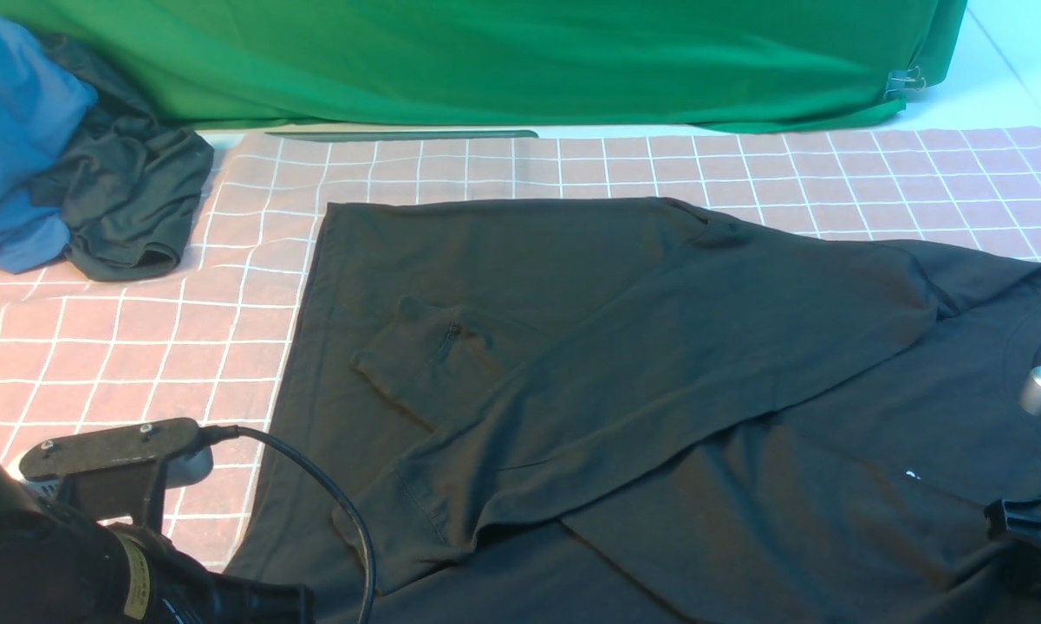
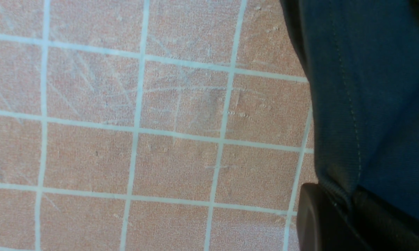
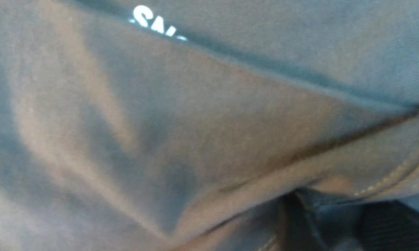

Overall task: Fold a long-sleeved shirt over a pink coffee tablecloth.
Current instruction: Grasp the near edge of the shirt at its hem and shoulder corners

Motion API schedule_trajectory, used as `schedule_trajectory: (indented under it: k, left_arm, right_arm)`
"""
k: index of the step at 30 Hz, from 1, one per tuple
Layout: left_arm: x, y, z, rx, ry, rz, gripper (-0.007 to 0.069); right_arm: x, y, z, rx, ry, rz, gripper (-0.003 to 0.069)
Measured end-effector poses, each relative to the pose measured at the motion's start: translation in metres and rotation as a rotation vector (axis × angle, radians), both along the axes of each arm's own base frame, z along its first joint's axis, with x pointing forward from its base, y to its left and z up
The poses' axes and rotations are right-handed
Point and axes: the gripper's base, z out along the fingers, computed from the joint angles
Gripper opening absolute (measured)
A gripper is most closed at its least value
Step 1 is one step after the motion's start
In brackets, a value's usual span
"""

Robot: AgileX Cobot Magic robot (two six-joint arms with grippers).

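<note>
Pinching the hem edge of the shirt (image 1: 503, 251), the left gripper (image 2: 349, 205) is closed on the fabric: in the left wrist view the stitched hem runs down between its two black fingers, with bare tablecloth (image 1: 139, 347) beside it.

Right gripper (image 3: 335, 223) sits low at the shirt's collar end. A fold of fabric bunches right against its dark fingers, white print (image 3: 157, 24) just past the fold. Can't tell if it's clamped on the cloth or only touching.

Shirt lies flat on the pink gridded tablecloth. Its long axis runs 9 to 3 o'clock in the front view, hem at 9, collar at 3. One sleeve (image 1: 702, 347) is laid diagonally over the body, with a second cuff (image 1: 438, 355) beside it.

Key relation: both grippers are on the near long edge, left at about 7 o'clock on the hem and right at about 4 o'clock by the shoulder. The rest of the shirt lies toward 12 from both, so the next fold likely carries that near edge toward 12. Left arm is nearer the hem, right arm nearer the collar. Risk is that the right side slips if it's not gripped.

Green cloth (image 1: 520, 61) lies at 12, and the blue garment (image 1: 9, 130) with a dark one (image 1: 130, 199) at 10, well apart from the shirt.
</note>
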Motion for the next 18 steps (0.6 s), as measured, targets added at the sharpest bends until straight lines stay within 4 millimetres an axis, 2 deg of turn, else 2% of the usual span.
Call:
schedule_trajectory:
  k: [7,12,18]
  left_arm:
    - [0.000,0.000,0.000,0.000,0.000,0.000,0.0046]
    - [0.000,0.000,0.000,0.000,0.000,0.000,0.0046]
    - [0.004,-0.003,0.014,-0.005,-0.004,0.008,0.0046]
  right_arm:
    - [0.006,-0.001,0.001,-0.001,0.016,0.045,0.0055]
    - [0.002,0.001,0.010,0.020,0.073,0.099,0.0044]
    - [-0.020,0.002,0.047,-0.020,0.031,0.159,0.0043]
